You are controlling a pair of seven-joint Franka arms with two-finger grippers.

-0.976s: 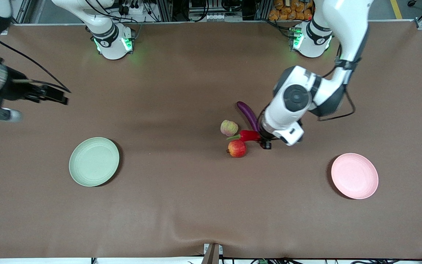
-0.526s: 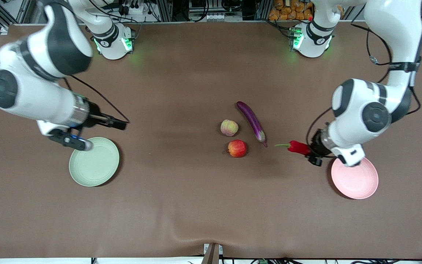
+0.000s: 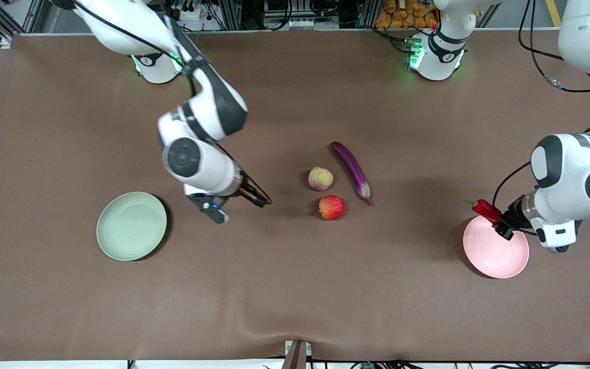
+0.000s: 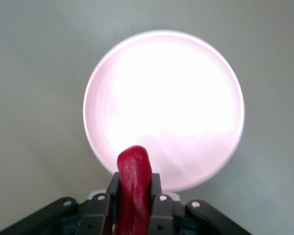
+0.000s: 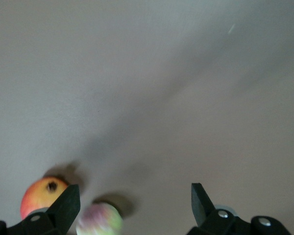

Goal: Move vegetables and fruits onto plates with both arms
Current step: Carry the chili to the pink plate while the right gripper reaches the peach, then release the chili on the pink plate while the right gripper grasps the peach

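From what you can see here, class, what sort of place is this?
Probably a robotics lab or test cell: a brown-covered table, two white jointed robot arms bolted along its edge, and a metal equipment rack with cables at the bases' edge of the table.

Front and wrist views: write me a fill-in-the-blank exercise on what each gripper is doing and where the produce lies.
1. The left gripper is shut on the red ____, over the rim of the pink plate.
2. The right gripper is ____, holding nothing, over the bare table between the green plate and the fruits.
3. The red apple lies ____ to the front camera than the yellow-green fruit.
4. The purple ____ lies beside the two fruits.

Missing words: chili pepper; open; nearer; eggplant
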